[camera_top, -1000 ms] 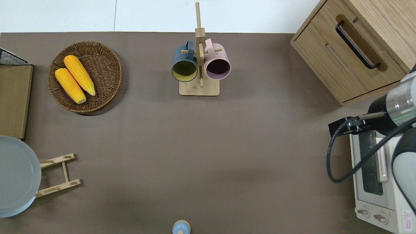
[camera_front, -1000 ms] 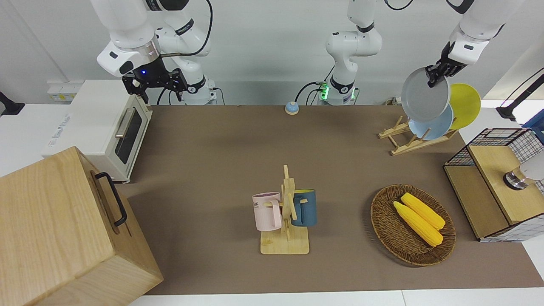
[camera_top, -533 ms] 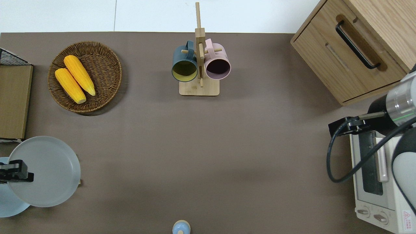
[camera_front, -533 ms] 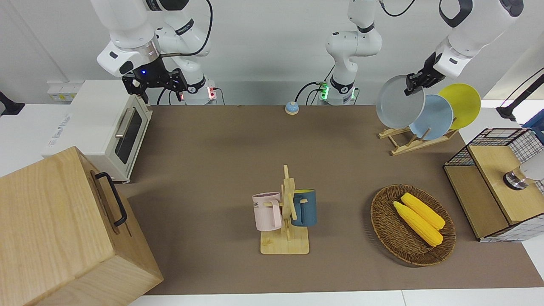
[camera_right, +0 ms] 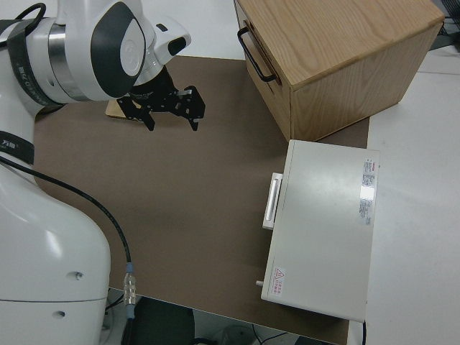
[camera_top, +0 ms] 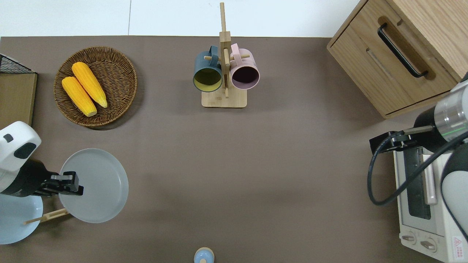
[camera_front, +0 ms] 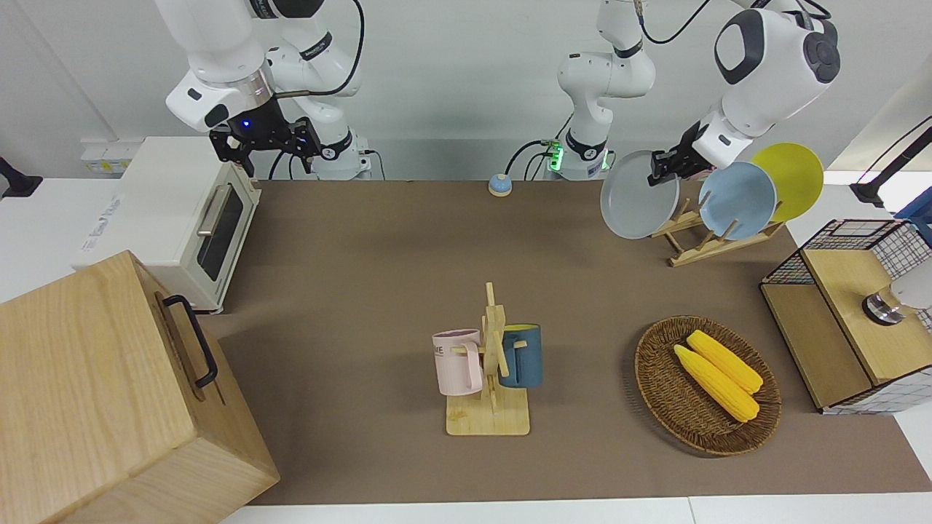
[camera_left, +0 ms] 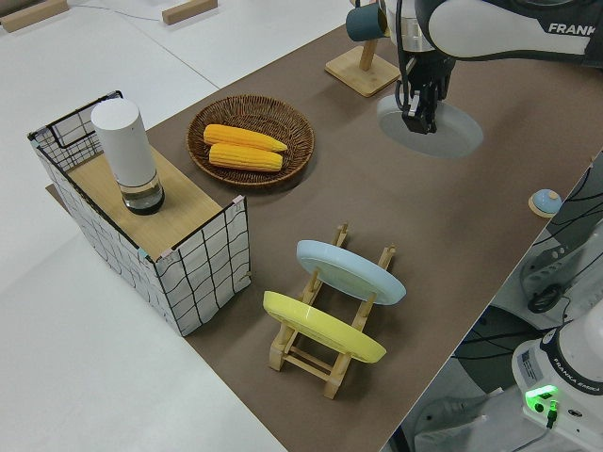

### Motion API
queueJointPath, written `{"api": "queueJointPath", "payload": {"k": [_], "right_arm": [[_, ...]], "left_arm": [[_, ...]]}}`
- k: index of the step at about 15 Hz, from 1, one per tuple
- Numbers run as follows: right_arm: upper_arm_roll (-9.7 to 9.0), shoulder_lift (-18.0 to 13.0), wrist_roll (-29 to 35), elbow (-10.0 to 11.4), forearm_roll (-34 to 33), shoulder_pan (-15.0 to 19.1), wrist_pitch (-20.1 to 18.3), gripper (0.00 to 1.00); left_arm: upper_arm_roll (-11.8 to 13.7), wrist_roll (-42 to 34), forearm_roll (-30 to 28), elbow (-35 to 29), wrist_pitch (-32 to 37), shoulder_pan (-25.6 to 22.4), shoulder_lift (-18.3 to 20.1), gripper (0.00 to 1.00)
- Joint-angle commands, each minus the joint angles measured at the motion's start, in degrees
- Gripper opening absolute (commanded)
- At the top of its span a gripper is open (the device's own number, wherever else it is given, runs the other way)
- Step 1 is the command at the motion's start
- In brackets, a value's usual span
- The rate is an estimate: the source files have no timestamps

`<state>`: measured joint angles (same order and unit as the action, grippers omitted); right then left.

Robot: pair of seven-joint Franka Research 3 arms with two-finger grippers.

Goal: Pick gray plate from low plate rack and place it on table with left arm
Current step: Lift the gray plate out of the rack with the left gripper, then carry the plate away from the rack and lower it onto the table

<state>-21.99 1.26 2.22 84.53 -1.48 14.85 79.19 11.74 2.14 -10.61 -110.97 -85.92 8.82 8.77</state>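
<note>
My left gripper [camera_top: 70, 183] is shut on the rim of the gray plate [camera_top: 98, 182] and holds it tilted in the air, over the brown table [camera_top: 256, 164] just beside the low plate rack [camera_top: 47, 216], toward the table's middle. The front view shows the gripper [camera_front: 661, 171], the plate [camera_front: 632, 200] and the rack [camera_front: 700, 244]. The left side view also shows the gripper [camera_left: 419, 121] and the plate [camera_left: 454, 137]. A light-blue plate [camera_front: 737, 200] and a yellow plate [camera_front: 792, 175] stand in the rack. The right arm is parked, its gripper [camera_front: 266, 149] open.
A mug stand [camera_front: 494, 364] with a pink and a blue mug stands mid-table. A wicker basket with two corn cobs [camera_front: 717, 378] and a wire shelf [camera_front: 852, 320] are at the left arm's end. A wooden cabinet [camera_front: 102, 393], toaster oven [camera_front: 182, 218] and small blue bell [camera_front: 499, 185] are also there.
My left gripper has carried the gray plate off the rack, lower and toward the middle of the table. The right arm has not moved.
</note>
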Motion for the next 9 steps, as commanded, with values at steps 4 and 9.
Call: {"api": "queueJointPath", "payload": {"k": [4,9], "right_arm": [[-1.21,-0.2,0.7,-0.3,-0.4,1.3,-0.6,0.983],[-1.21,-0.1,0.7,-0.4,-0.3,1.3,-0.6,0.983]], "left_arm": [[0.5,0.7,-0.9,-2.7,-6.4,3.4,-4.0,0.10],[0.5,0.8,-1.0,-5.7,-11.8,6.3,-6.9,0.10]]}}
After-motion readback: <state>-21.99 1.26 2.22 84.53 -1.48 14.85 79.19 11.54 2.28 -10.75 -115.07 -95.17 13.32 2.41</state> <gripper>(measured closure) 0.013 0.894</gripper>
